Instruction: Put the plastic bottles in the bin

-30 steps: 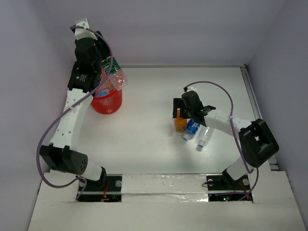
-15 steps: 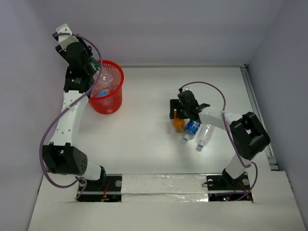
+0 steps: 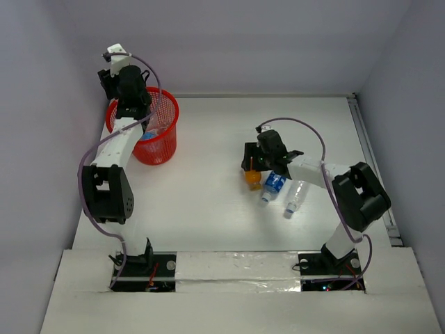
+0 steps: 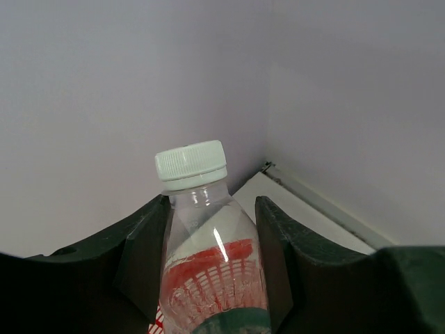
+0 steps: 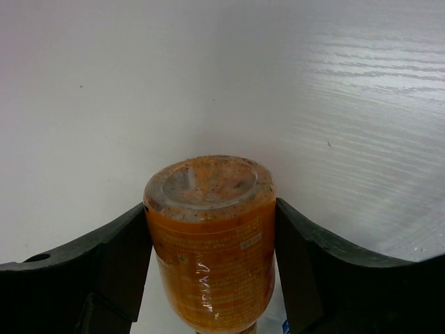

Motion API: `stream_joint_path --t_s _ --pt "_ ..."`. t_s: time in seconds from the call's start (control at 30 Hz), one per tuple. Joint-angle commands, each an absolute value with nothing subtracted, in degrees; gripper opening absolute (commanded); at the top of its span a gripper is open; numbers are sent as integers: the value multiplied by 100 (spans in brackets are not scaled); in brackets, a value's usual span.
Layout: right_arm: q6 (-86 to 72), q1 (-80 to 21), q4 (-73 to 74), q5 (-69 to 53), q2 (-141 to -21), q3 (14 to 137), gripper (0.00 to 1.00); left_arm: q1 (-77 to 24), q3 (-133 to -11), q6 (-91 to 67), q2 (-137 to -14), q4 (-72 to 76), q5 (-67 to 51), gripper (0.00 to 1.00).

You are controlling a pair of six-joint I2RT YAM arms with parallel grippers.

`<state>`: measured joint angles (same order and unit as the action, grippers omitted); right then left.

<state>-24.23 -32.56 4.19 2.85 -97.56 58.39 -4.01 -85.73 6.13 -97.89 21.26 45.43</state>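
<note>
Right wrist: orange bottle [image 5: 211, 243] between jaws

The clear bottle [image 4: 208, 271] is cut off at the bottom edge. So is the orange bottle [image 5: 212, 250]. The left arm [image 3: 117, 145] hides part of the bin [image 3: 165, 142].

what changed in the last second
The left gripper, still holding a clear bottle, swung from above the bin's right side out to the far left, then came back over the bin's left rim. The right gripper closed on the orange bottle, which shifted slightly left. The bin and the lying clear bottle stayed put; the blue-labelled one shifted slightly left.
</note>
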Motion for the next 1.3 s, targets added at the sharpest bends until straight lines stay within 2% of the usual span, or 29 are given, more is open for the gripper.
stream_joint_path --t_s 0.0,0.17,0.2,0.27,0.3,0.4,0.5,0.7,0.77,0.83,1.0,1.1,1.27 --pt "-2496 -3217 -237 53 -9352 5713 56 -360 -8561 1037 -9843 3022 4948 27" --pt "-2601 -3217 -509 -325 -8965 5511 54 -360 -8491 695 -10011 2936 4948 32" --pt "-2602 -3217 -527 -343 -8895 5502 54 -360 -8447 633 -10011 2927 4931 43" --pt "-2628 -3217 -527 -404 -8676 5476 54 -360 -8289 545 -9993 2944 4931 58" --pt "-2637 -3217 -527 -422 -8588 5467 54 -360 -8262 536 -9967 2910 4957 73" --pt "-2716 -3217 -598 -614 -8228 5484 54 -360 -8306 273 -9766 2542 4852 89" --pt "-2839 -3217 -659 -834 -7990 5624 54 -360 -8297 -174 -9458 2217 4475 96" --pt "-3059 -3726 -844 -1160 -8015 6467 54 -360 -8245 -1422 -8361 1486 3421 95" --pt "-3102 -3945 -948 -1195 -8226 6958 54 -360 -7965 -1800 -8000 1398 2832 93" --pt "-3146 -4060 -1028 -1213 -8428 7328 54 -360 -7666 -2284 -7385 1441 2167 85" --pt "-3463 -4341 -1581 -1371 -9315 8557 55 -360 -6804 -2970 -6216 1179 1162 72" --pt "-3507 -4395 -1644 -1301 -9990 9252 54 -360 -6338 -3199 -5024 923 792 71" --pt "-3454 -4518 -1969 -871 -11072 10738 54 -360 -5670 -3121 -4018 783 229 69"
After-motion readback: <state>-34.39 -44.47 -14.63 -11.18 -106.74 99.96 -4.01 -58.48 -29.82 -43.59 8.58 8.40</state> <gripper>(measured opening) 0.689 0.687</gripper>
